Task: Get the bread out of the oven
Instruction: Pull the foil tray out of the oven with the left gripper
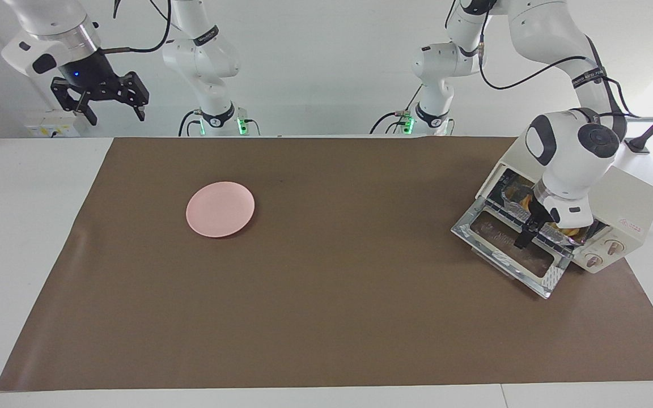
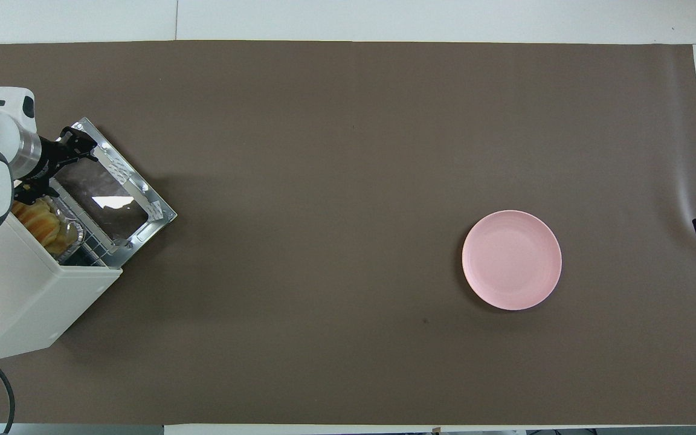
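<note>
- Facing view: the toaster oven (image 1: 624, 195) sits at the left arm's end of the table, its glass door (image 1: 511, 249) dropped flat onto the brown mat (image 1: 326, 317).
- Facing view: the left gripper (image 1: 530, 226) is down at the oven's mouth, over the front edge of the foil tray (image 1: 508, 198); its fingers are spread wide and grip nothing that I can see.
- Facing view: the bread (image 1: 564, 231) is in the tray inside the oven, mostly hidden by the left wrist; only slivers of golden orange show.
- Facing view: the right gripper (image 1: 101, 102) waits high over the bare table at its own end, fingers wide and empty. The pink plate (image 1: 220, 209) lies empty on the mat.
- Overhead view: the bread (image 2: 43, 222) shows as ridged orange slices in the foil tray (image 2: 73, 238) on the oven's rack, just inside the opening.
- Overhead view: the left gripper (image 2: 58, 166) sits at the end of the opening nearest the door's hinge, beside the loaf; whether a finger touches it I cannot tell.
- Judgement: the door is already open and the reach is made; gripping the bread, lifting it out and setting it down, probably on the plate (image 2: 512, 260), is all left to do.
</note>
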